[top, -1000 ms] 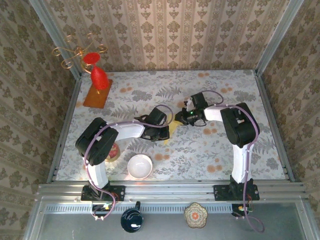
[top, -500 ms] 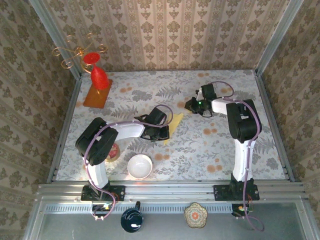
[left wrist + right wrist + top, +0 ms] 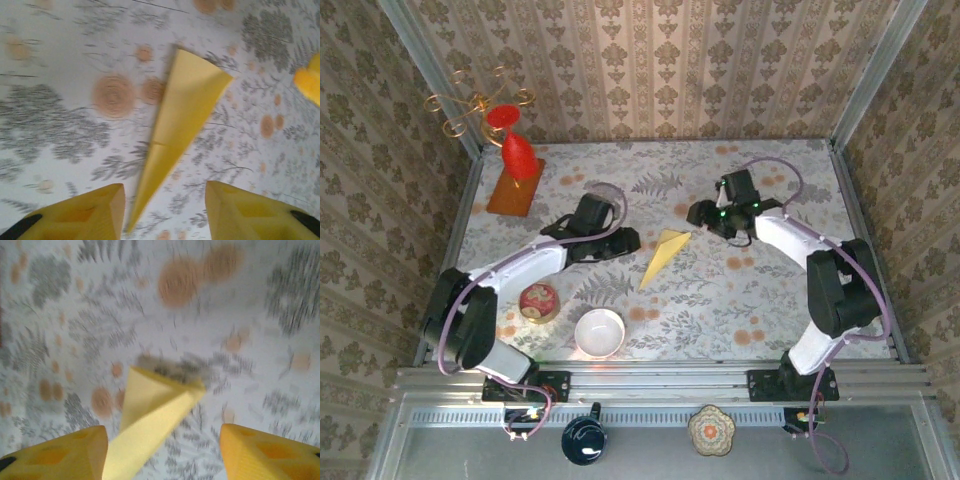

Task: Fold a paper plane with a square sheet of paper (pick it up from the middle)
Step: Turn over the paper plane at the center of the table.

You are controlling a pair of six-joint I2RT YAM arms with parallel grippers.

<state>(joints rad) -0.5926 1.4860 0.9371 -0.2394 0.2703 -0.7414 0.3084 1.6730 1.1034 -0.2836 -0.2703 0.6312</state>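
You have both arms stretched low over the middle of the table (image 3: 750, 300) (the flower-patterned one), the left arm (image 3: 520, 265) slanting in from the left and the right arm (image 3: 800, 240) bent in from the right. The left claw (image 3: 625, 240) and the right claw (image 3: 696, 213) are both spread and hold nothing. The paper plane (image 3: 663, 255) lies flat on the table between them, touching neither, its sharp point toward the near edge.

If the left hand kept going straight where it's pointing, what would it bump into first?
Probably the paper plane, lying just ahead of the open left hand, in line with its gap; depth is unclear.
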